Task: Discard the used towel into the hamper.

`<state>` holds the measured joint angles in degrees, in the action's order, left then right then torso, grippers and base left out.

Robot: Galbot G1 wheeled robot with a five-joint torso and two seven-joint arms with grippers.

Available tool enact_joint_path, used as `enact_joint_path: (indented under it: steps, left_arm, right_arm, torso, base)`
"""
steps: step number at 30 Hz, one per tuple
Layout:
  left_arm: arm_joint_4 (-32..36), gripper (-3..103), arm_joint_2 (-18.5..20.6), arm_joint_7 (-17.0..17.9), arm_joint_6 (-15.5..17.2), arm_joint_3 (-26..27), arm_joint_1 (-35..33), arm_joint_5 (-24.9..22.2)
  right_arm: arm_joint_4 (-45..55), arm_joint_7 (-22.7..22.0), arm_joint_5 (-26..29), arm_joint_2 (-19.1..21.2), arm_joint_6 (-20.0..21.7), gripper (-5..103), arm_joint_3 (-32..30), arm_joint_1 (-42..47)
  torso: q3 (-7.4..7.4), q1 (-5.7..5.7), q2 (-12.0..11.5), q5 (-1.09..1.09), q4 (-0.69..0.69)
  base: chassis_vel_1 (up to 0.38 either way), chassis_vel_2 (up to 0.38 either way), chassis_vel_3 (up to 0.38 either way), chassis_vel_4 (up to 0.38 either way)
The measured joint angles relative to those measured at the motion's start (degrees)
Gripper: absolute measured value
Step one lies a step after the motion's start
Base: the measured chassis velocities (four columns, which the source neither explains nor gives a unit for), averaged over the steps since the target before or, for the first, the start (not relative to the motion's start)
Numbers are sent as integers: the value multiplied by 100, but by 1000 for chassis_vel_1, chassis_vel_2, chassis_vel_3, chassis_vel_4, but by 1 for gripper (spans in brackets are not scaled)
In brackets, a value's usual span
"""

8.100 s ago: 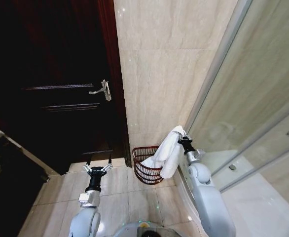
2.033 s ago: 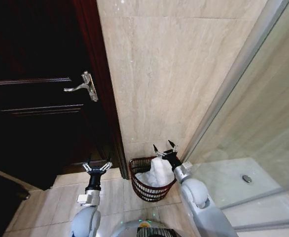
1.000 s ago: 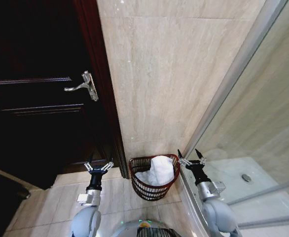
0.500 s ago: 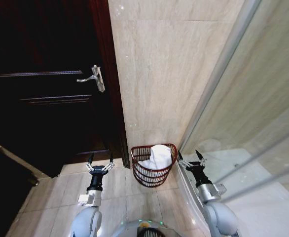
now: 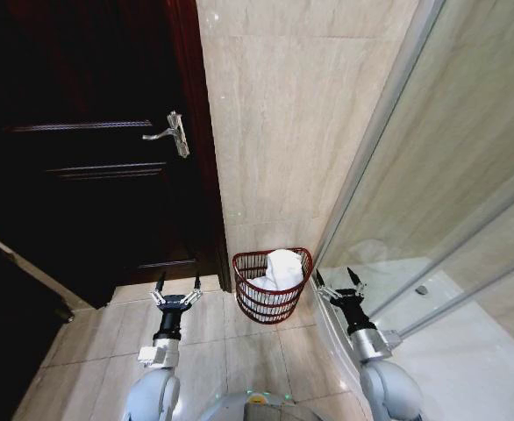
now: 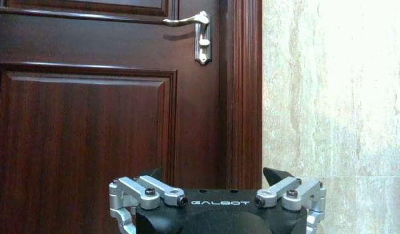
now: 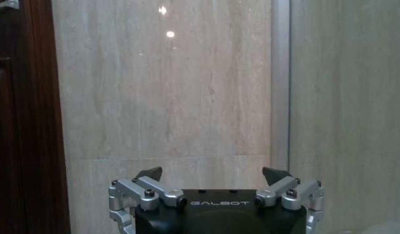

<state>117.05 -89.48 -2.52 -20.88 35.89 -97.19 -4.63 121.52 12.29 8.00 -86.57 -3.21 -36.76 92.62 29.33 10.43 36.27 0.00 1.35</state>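
Towel (image 5: 282,266), white, sits bunched inside hamper (image 5: 250,303), top poking above rim; drop looks done. Hamper stands on floor (image 5: 213,346) against tiled wall (image 5: 283,132), btwn door (image 5: 90,175) and glass shower screen (image 5: 450,175). Right end effector (image 5: 337,281) just beside hamper, spread wide, empty. Left end effector (image 5: 177,289) parked near door, also wide, idle.
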Motion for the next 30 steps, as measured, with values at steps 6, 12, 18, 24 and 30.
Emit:
enact_joint_path:
  steps: [6,12,18,24,30]
  left_arm:
    - [16,100,2,2,10,0,-12,14]
    - [-4,100,-9,17,14,-16,5,43]
    - [-11,100,-10,23,7,-3,-2,53]
    - [-11,100,-32,24,-64,-23,5,20]
    - [-18,100,-23,26,-79,-36,-1,15]
  right_arm:
    - [-15,18,-265,-143,-75,100,165,3]
    - [-12,23,-318,-164,-101,100,163,-5]
    - [-7,56,-278,-142,-141,100,68,28]
    - [-13,171,-227,-133,-273,100,3,117]
    - [-2,210,-203,-138,-318,100,-74,153]
  torso:
    - [0,0,0,0,0]
    - [0,0,0,1,0]
    - [0,-1,0,0,0]
    - [0,-2,0,1,-2]
    - [0,-1,0,0,1]
  base:
    - [0,0,0,0]
    - [0,0,0,0]
    - [-23,-25,-24,-24]
    - [-36,-54,-29,-34]
    - [0,0,0,0]
